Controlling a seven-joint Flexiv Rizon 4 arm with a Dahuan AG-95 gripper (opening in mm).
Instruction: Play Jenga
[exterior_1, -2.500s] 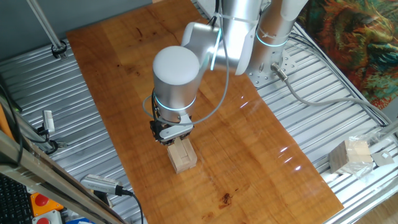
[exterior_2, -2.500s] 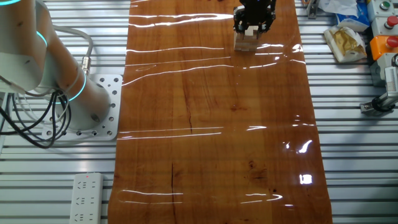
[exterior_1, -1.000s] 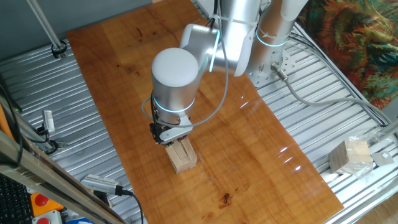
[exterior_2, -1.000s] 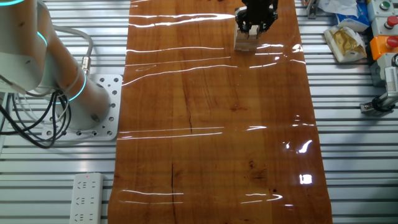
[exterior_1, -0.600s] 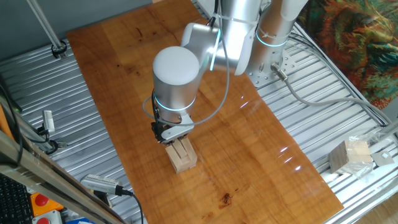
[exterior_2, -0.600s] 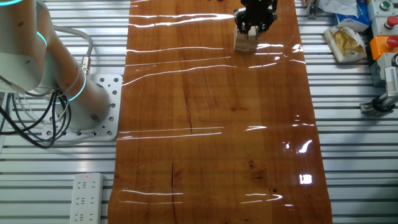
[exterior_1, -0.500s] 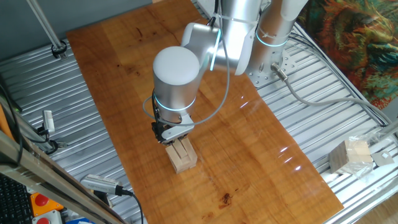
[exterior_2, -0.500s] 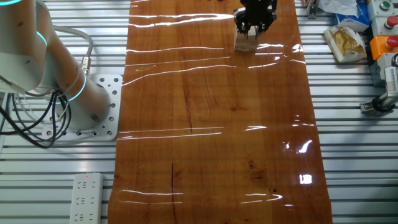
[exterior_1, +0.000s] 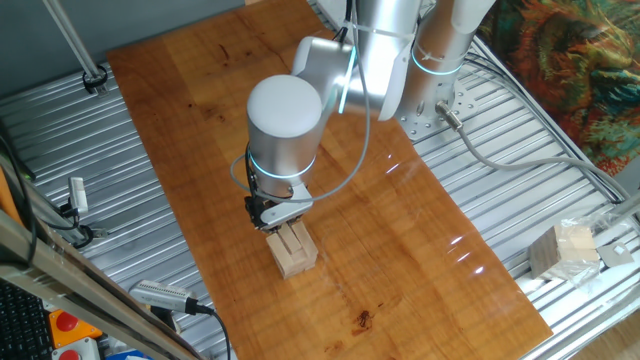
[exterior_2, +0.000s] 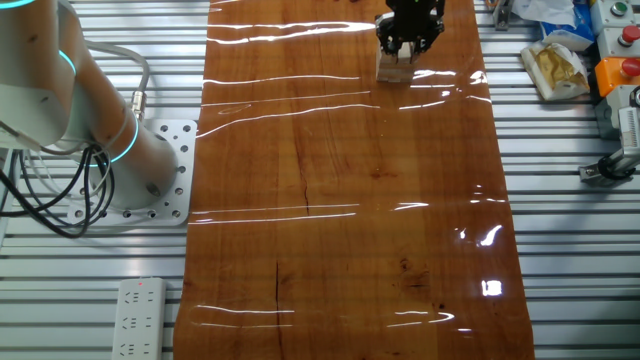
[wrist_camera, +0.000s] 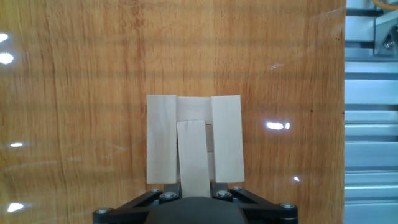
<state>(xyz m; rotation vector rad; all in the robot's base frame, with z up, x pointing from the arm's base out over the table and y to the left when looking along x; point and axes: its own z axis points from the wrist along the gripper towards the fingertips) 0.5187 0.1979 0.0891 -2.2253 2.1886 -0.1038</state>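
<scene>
Jenga (wrist_camera: 194, 140): pale, unfinished wood. Table (exterior_1: 400, 230): glossy orange-brown wood grain. Gripper (exterior_1: 277, 215): black. Arm (exterior_1: 285, 125): silver-white with a cyan ring.

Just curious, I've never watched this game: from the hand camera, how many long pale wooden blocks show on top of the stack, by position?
Outer top blocks: 2
Middle block, offset from the others: 1
Total: 3

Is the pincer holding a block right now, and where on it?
Looks like it: the pincer appears shut on the middle block at its near end, between the outer blocks atop the Jenga stack.
</scene>
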